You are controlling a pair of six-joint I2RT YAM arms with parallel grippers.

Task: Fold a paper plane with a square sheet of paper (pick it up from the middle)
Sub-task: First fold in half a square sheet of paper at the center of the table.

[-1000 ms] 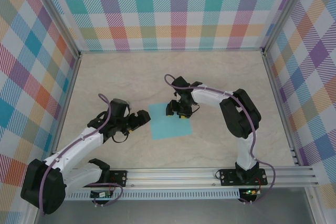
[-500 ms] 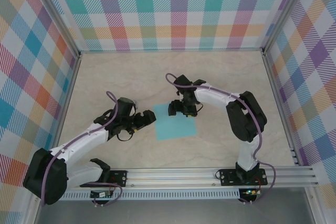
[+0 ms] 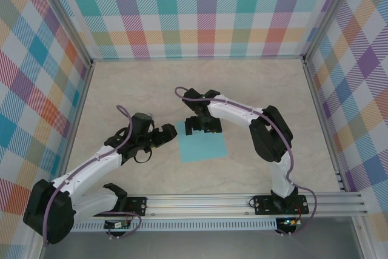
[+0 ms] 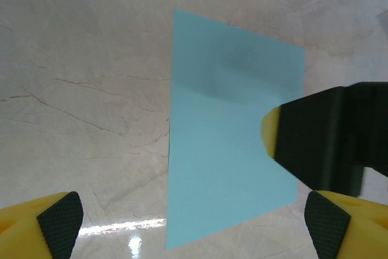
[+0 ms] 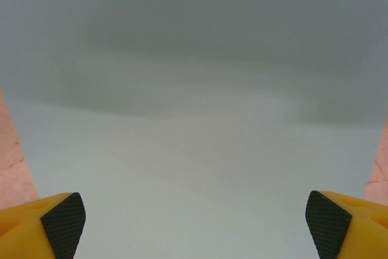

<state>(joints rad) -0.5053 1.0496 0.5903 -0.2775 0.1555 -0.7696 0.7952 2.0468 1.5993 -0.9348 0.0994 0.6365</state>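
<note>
The pale marbled table [image 3: 121, 89] sits inside plaid-checked walls [image 3: 206, 16], with an aluminium rail [image 3: 212, 201] along the near edge carrying both bases. The right arm [image 3: 267, 131] rises from its base and bends back toward the middle. The left arm [image 3: 91, 168] stretches low and diagonally toward the same spot.

The square sheet of paper [image 3: 205, 147] lies flat on the table between the two grippers, unfolded, its corners all down. It lies just ahead of the left gripper [image 3: 167, 134], with its near-side edge close to the fingertips but apart from them. The right gripper [image 3: 200, 127] hangs over the middle of the sheet's far half, pointing down at it.

In the left wrist view the sheet [image 4: 230, 137] spreads ahead of the left gripper [image 4: 194, 228], teal and smooth. One of the right gripper's black-and-yellow fingers [image 4: 321, 144] stands over its right edge. The left jaws are spread wide, with nothing between them, the two textured pads [image 4: 59, 222] at opposite lower corners.

In the right wrist view the sheet [image 5: 194, 150] lies directly beneath the right gripper [image 5: 194, 222]. It looks greyish at this range, and slivers of table show at both sides. These jaws also stand wide apart and hold nothing, the black pads [image 5: 63, 222] well apart above the paper. I cannot tell whether the tips touch it.
</note>
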